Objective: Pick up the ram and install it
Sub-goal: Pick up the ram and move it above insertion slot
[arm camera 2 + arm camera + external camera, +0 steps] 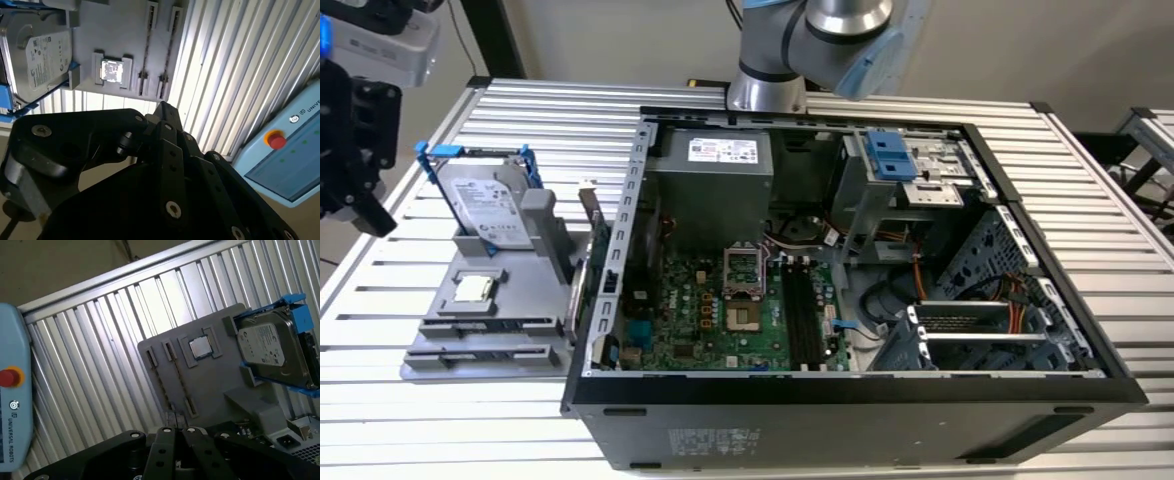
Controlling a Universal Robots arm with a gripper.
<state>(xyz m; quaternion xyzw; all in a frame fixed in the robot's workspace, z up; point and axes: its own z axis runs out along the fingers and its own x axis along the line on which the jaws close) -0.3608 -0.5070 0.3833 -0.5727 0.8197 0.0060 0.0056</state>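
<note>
Claw (pixel 355 140) hangs at the exterior view's left edge, above the slatted tabletop (pixel 440 430), touching nothing. It's closed: both wrist views catch my black fingers drawn together.

The ram (pixel 591 272), as best I can read it, is the pair of thin sticks standing on their long edges in the exterior view. It sits in the two clip slots on the gray fixture (pixel 447 350). It's edge-on, so I'm not certain of that ID. It's well apart from the claw.

On the fixture:
- hard drive (pixel 491 205) (pixel 272 352) in a blue frame, upright
- square silver CPU chip (pixel 476 289) (pixel 201 347) (pixel 112 70), flat in its recess
- two narrow clip slots (pixel 180 382) beside the chip

In the case, the motherboard (pixel 707 325) lies flat, with black memory slots (pixel 803 315) running side by side. I can't tell whether anything is seated in them.

A light-blue teach pendant (pixel 12 390) (pixel 285 155) with a red button (pixel 7 376) sits over the slats, well apart from the fixture.
</note>
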